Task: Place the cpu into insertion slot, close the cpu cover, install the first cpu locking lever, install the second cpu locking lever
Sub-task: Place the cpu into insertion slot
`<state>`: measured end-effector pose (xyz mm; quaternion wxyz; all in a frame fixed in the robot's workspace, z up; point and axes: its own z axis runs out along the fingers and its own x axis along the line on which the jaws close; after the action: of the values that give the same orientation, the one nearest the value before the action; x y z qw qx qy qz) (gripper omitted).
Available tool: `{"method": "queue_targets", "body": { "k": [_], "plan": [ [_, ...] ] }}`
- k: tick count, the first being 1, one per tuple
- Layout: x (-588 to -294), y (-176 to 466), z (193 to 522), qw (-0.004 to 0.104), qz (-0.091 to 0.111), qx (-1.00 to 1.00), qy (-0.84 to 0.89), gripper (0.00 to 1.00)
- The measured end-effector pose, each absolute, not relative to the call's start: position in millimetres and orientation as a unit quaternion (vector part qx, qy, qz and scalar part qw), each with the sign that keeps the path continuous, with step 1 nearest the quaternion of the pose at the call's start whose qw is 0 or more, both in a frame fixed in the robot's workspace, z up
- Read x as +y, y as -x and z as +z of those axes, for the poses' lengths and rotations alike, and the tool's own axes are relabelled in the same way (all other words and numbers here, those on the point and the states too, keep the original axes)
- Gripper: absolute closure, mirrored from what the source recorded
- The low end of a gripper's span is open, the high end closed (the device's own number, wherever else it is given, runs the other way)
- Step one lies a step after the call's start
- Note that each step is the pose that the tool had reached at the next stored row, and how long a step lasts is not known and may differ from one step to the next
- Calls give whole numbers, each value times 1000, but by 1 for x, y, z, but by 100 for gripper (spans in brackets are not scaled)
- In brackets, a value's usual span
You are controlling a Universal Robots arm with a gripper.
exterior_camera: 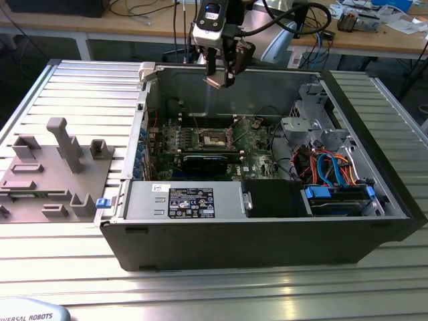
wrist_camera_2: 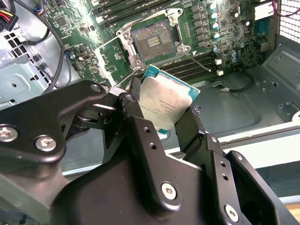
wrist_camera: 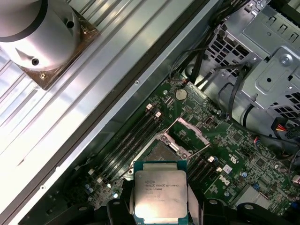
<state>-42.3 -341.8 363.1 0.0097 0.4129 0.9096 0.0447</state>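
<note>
My gripper (exterior_camera: 221, 79) hangs above the open computer case near its far wall, shut on the cpu (exterior_camera: 212, 81). In both wrist views the cpu (wrist_camera_2: 164, 101) (wrist_camera: 161, 187) shows its silvery face, pinched at two opposite edges by the black fingers (wrist_camera_2: 140, 136). Below it on the green circuit board lies the insertion slot (wrist_camera_2: 153, 40) (exterior_camera: 215, 138), a dark square with a metal rim and nothing in it. Part of the slot (wrist_camera: 159, 151) is hidden behind the cpu in the first wrist view. The cpu cover (wrist_camera_2: 115, 61) (wrist_camera: 188, 135) stands swung open beside the slot.
The grey case walls (exterior_camera: 254, 241) ring the board. A labelled power supply box (exterior_camera: 190, 200) sits at the front. A metal drive cage (exterior_camera: 311, 124) and orange and blue cables (exterior_camera: 328, 167) fill the exterior view's right. Grey fixture blocks (exterior_camera: 60, 167) stand outside the case at the exterior view's left.
</note>
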Motion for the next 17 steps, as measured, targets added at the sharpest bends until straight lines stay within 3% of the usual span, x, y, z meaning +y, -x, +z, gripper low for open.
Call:
{"method": "queue_targets", "body": {
  "k": [17],
  "plan": [
    [-342, 42, 363, 10, 45, 907, -419, 46]
  ]
}}
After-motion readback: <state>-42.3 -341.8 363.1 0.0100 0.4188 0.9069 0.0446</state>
